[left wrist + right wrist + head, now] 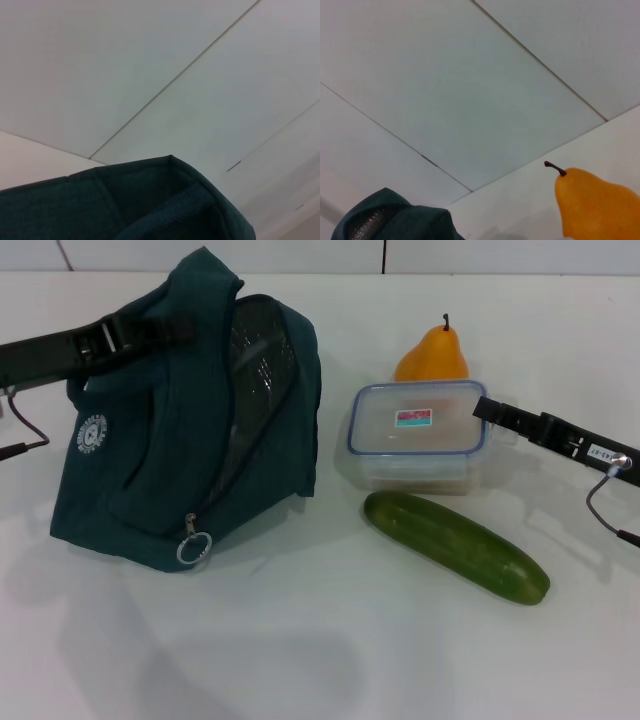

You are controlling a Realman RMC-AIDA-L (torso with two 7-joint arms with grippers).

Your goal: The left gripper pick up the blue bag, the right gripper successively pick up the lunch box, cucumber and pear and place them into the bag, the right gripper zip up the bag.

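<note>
Bare table [300, 640] in front — cucumber [455, 545] bars the lunch box [418, 432], pear [432, 355] behind.

White table against a white panelled wall

A plain white table [320, 640] fills nearly everything ahead, smooth and matte, with soft grey shadows pooling on it under even, diffuse light. Along its far edge, beyond where either gripper reaches in, stands a pale wall [300, 255] made of large flat panels, split by thin dark seams [384, 255]. From low down by the table the same panels [470, 90] rise overhead, crossed by slanting joint lines, and the table's edge meets the wall in a clean line. No windows or lamps show.
</note>
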